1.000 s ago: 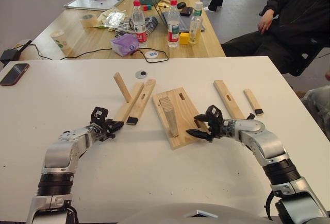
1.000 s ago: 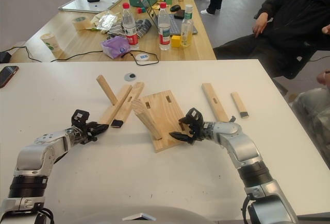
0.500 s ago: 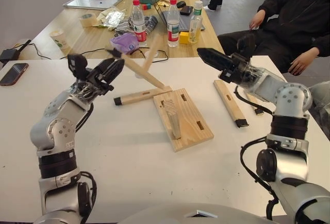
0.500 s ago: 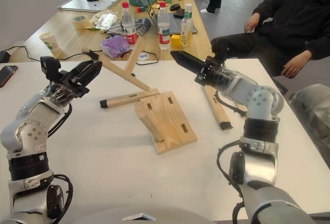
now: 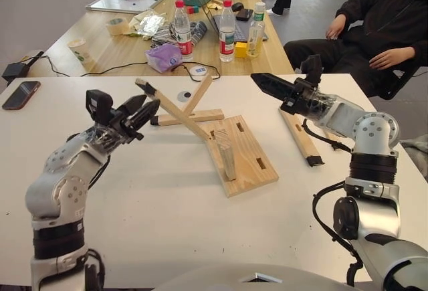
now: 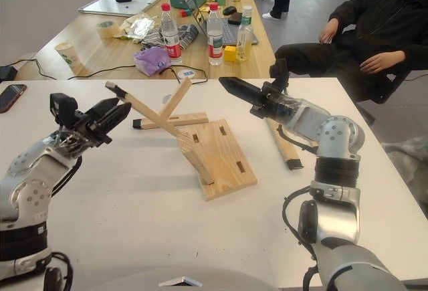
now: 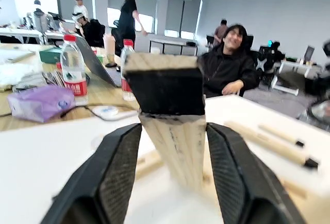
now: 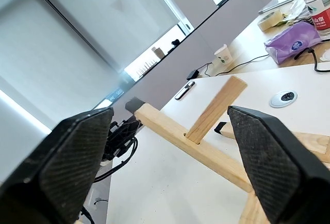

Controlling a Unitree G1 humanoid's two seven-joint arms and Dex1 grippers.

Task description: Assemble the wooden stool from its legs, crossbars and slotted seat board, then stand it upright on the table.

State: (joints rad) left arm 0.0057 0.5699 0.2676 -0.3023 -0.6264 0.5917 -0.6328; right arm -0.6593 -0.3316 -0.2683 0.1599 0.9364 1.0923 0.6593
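Left gripper clamped on the tilted leg left of centre, right gripper spread empty upper right: steady the seat board mid-frame, then seat the leg's lower end squarely.

office/lab — long worktables | laptop | water bottles — seated person

No text, number or sign is legible. On the wooden table beyond the slotted seat board, the water bottles carry red-and-white labels and the paper cup bears a green mark. The print on each is too small to read.
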